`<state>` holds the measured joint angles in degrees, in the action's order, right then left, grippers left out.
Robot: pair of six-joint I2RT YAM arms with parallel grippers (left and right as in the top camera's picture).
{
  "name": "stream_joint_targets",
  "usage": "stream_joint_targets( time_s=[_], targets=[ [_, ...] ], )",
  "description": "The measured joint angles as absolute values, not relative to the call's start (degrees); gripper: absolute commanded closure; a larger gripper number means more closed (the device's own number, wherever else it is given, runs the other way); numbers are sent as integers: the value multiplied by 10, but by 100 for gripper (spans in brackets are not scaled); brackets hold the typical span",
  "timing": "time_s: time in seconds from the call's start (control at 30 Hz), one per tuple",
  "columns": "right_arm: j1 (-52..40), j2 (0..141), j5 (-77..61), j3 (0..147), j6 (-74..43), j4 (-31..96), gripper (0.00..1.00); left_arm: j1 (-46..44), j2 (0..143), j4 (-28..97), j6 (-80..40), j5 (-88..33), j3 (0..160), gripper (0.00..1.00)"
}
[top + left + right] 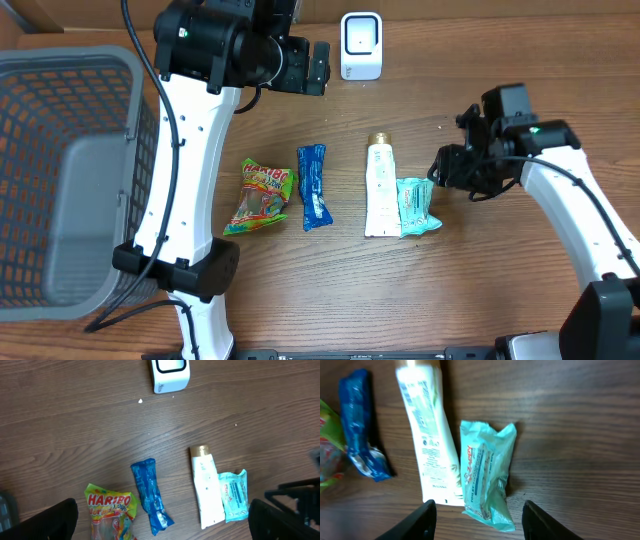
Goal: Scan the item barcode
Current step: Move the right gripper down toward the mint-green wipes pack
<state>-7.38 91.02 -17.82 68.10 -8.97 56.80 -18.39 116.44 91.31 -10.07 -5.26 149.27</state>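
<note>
Here the left tool (165, 522) gapes wide, empty; the right tool (480, 520), open and empty, hovers over the teal packet (487, 477).

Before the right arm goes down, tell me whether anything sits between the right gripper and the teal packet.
Nothing visible does. The right gripper hangs open over the teal packet; only the white tube lies against its side.

Soft, even indoor light, moderately bright, no hard glare on the wooden table (480, 290). Overhead view sharp, short faint shadows hugging the packets. Left wrist view crisp, Haribo bag (107, 510) print readable, white scanner (170, 375) slightly blown out. Right wrist view smeared by motion blur; white tube (427, 435) cap end washed out, wipes packet (487, 470) throwing a small dark shadow
</note>
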Motion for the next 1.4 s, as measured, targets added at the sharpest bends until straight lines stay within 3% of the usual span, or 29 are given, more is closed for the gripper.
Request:
stream_joint_targets(
  time_s=[0.2,0.7,0.97,1.2,1.4],
  targets=[
    [-79,910,-197,609,-90,491,54,-184,1167,910,-101,-52,1493,0],
    [-79,910,-214,467,-90,294,47,-184,1168,909,-101,-51,1493,1],
    [-79,910,-221,434,-94,248,72,-184,1168,909,-101,-51,1493,0],
    [-74,910,-209,434,-132,243,73,-184,1168,909,-101,-51,1493,0],
    [-9,910,-194,466,-144,286,73,-184,1168,909,-101,-51,1493,0]
  ],
)
